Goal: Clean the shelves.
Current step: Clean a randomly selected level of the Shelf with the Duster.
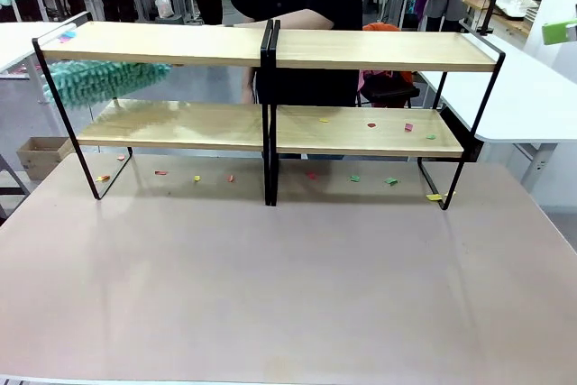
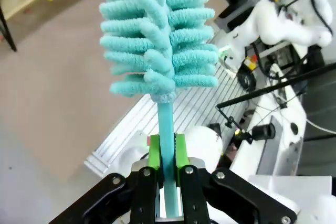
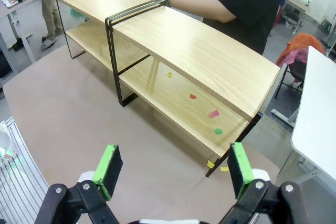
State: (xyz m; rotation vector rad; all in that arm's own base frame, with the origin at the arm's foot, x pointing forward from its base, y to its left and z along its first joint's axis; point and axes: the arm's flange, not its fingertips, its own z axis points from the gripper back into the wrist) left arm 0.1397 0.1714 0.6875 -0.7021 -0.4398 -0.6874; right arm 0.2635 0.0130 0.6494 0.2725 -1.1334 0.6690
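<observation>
Shelves [image 1: 270, 51] stand across far half of worktop [image 1: 288, 295], two racks joined at centre. L tool [image 2: 167, 153] is clenched on the thin handle of a teal duster [image 2: 157, 35]. In front view its fluffy tip pokes in at top-left corner, rest cut off. R tool [image 3: 170, 169] is released, pads wide apart, above worktop near shelves' end. 2nd duster [image 1: 104, 81] shows behind left rack, betw. tiers. Its handle is hidden, so can't tell who holds it. Person's forearm [image 1: 302, 18] lies over top board, upper body cut off. Paper scraps [image 1: 370, 123] sit on lower right board, w/ more on worktop under racks. Several are too small to make out.
</observation>
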